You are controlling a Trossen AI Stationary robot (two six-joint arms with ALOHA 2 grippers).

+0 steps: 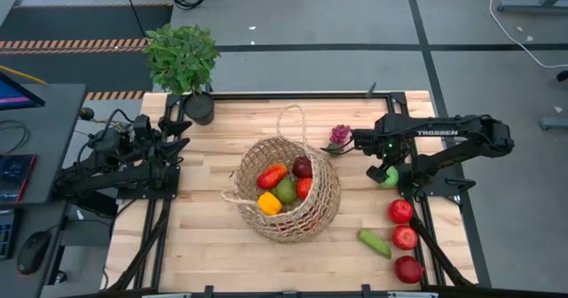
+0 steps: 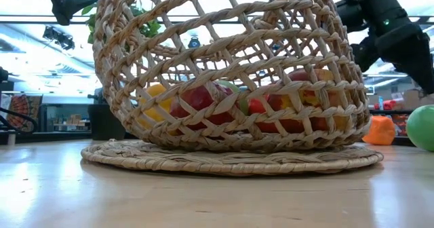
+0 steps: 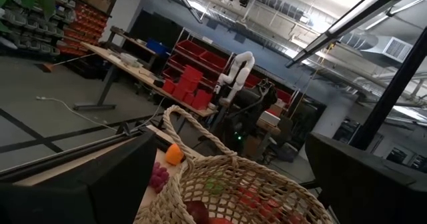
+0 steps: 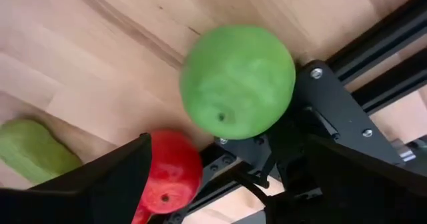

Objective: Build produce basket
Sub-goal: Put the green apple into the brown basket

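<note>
At the table's left edge the left gripper [image 1: 182,129] is parked, fingers spread and empty. At the centre of the pale wooden table [image 1: 204,245] a large round tan open-weave wicker basket [image 1: 312,216] is seen, holding a red pepper [image 1: 272,176], a yellow pepper [image 1: 269,204], a green pear [image 1: 285,191] and what may be two red apples. To the right, the right gripper [image 1: 388,169] is held above a smooth green apple [image 4: 237,81], fingers spread wide. A cucumber [image 1: 374,242] and three red apples [image 1: 405,238] lie nearby.

Basket [image 2: 230,72] top cut off in low view; green apple [image 2: 423,127] clipped at its edge.
</note>
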